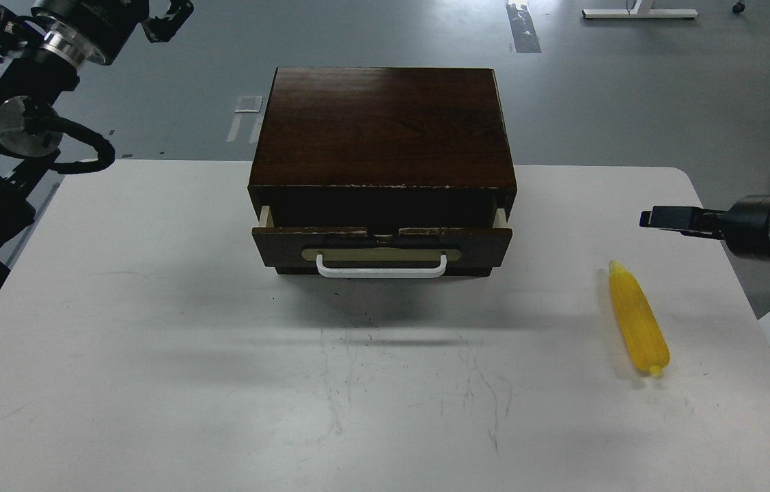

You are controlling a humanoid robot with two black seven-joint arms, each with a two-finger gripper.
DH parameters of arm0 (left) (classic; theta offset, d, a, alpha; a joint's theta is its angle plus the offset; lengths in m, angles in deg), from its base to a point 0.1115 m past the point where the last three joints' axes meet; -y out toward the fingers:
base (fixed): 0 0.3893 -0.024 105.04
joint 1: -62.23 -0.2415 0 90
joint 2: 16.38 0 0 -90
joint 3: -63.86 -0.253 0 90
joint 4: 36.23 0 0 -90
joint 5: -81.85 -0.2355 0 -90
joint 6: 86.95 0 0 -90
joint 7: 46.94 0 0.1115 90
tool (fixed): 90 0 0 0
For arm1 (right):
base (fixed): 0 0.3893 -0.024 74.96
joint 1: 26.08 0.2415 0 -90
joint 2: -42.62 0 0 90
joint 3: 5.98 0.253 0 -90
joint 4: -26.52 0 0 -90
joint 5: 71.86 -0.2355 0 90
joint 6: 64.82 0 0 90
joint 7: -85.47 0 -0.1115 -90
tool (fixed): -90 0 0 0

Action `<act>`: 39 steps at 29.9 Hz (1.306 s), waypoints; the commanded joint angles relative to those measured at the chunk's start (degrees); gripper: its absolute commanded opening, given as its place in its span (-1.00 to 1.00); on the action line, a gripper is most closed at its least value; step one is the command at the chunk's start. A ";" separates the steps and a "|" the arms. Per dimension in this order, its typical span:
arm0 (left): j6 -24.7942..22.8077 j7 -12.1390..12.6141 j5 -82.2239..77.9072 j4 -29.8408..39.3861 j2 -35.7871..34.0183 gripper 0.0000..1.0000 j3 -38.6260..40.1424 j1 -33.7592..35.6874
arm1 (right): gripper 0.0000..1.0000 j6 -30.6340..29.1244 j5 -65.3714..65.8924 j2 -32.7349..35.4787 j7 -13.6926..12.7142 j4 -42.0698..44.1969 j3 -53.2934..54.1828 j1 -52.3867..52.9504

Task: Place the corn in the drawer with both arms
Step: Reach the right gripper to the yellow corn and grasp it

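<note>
Corn [637, 318] lies at 7 o'clock from the right gripper [658, 219], axis 11-to-5; left gripper [169, 17] far off. Finger state: left open; right, cannot tell. Drawer [382, 249] ajar.

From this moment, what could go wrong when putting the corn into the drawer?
1. The drawer is pulled out only a little, so the gap behind its front looks narrower than the corn is long; the corn may catch on the box's top edge.
2. The corn is rounded and lies near the table's right edge; a bad pinch by the right hand may roll it off.
</note>
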 commanded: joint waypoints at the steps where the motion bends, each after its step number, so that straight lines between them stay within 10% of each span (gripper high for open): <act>1: -0.02 0.47 1.33 -0.13 0.43 0.96 0.62 -2.29 | 1.00 0.09 0.42 -3.43 -0.16 2.72 -2.45 -0.62; 17: -0.02 0.47 1.43 -0.13 -0.01 0.96 3.88 -4.67 | 0.75 3.61 2.71 -10.21 0.54 6.78 -8.88 -3.78; 35: -0.02 0.55 1.25 0.31 -0.19 0.96 4.14 -3.71 | -0.82 5.37 2.62 -6.96 1.07 3.27 -8.79 -1.34; 39: -0.02 0.55 0.99 0.48 -0.19 0.96 3.97 -3.71 | -0.84 5.37 2.18 -4.16 1.07 -1.47 -8.35 5.50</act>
